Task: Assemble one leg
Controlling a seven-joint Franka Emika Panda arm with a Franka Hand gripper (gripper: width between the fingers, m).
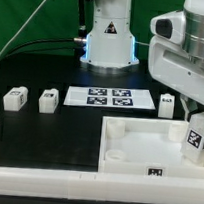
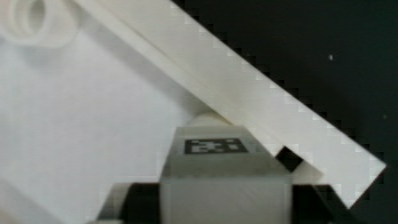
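White leg (image 1: 197,136), tag outward, is clamped between my fingers; gripper (image 2: 217,188) closed on it. It sits at the tray's (image 1: 125,160) corner on the exterior view's right, with the rim edge just beside it; contact cannot be told. Three other legs (image 1: 48,100) and the marker board (image 1: 111,96) lie well apart.

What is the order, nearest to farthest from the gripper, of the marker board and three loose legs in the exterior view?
1. Right leg, on the exterior view's right.
2. Marker board, mid-table.
3. Inner left leg, on the exterior view's left.
4. Outer left leg, by that left edge.
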